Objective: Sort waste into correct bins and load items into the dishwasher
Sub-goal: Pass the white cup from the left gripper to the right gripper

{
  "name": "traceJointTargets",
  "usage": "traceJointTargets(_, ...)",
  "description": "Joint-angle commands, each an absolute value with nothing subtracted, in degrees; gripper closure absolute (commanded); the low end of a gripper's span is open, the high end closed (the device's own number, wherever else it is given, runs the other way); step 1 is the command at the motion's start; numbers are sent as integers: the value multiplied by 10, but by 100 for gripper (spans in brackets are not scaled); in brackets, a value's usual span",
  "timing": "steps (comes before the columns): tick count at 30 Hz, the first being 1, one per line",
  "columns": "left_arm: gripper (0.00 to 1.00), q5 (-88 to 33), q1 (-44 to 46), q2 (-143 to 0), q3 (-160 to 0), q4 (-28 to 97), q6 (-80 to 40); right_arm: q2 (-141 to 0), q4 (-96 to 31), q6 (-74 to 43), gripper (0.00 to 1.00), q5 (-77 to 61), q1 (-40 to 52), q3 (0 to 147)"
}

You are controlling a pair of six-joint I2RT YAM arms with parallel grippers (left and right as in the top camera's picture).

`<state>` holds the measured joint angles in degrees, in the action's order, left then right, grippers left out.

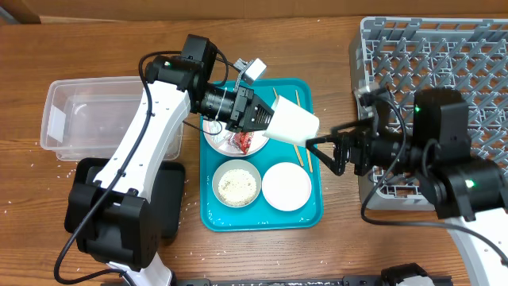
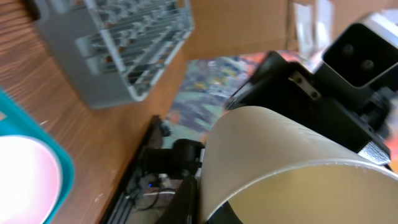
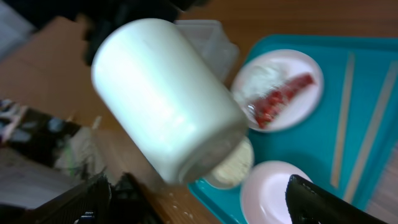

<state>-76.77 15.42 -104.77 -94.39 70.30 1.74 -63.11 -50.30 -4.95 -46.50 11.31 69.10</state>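
White cup point(image 1: 295, 123) in firm hold of left gripper point(image 1: 266, 119) above teal tray point(image 1: 262, 216); right gripper point(image 1: 321, 155) wide, nearby.

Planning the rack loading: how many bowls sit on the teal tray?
2. The rice-filled bowl lies lower left on the tray in the overhead view; the empty bowl sits just right of it. None seems hidden.

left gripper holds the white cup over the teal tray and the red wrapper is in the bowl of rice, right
Not quite: the red wrapper lies on the plate, not in the bowl of rice; the overhead view shows it. The rest holds.
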Motion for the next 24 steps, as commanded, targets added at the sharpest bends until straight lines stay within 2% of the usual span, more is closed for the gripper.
traceJointTargets(1,96,-848,160,-1035,-950,706,69,-643,-484,-17,7,-588,118,702)
traceJointTargets(4,96,-851,162,-1035,-950,705,71,-656,-473,-18,6,-588,136,701)
traceJointTargets(7,96,-851,163,-1035,-950,705,73,-659,-439,-34,17,-588,159,701)
traceJointTargets(10,96,-851,166,-1035,-950,705,73,-659,-423,-37,22,-570,171,701)
traceJointTargets(13,96,-851,174,-1035,-950,705,73,-659,-411,-62,18,-539,171,701)
traceJointTargets(18,96,-840,181,-1035,-950,707,73,-659,-388,-62,18,-536,171,702)
traceJointTargets(21,96,-834,180,-1035,-950,707,73,-659,-387,-69,35,-536,168,702)
traceJointTargets(24,95,-835,180,-1035,-950,706,73,-659,-393,-79,37,-537,167,702)
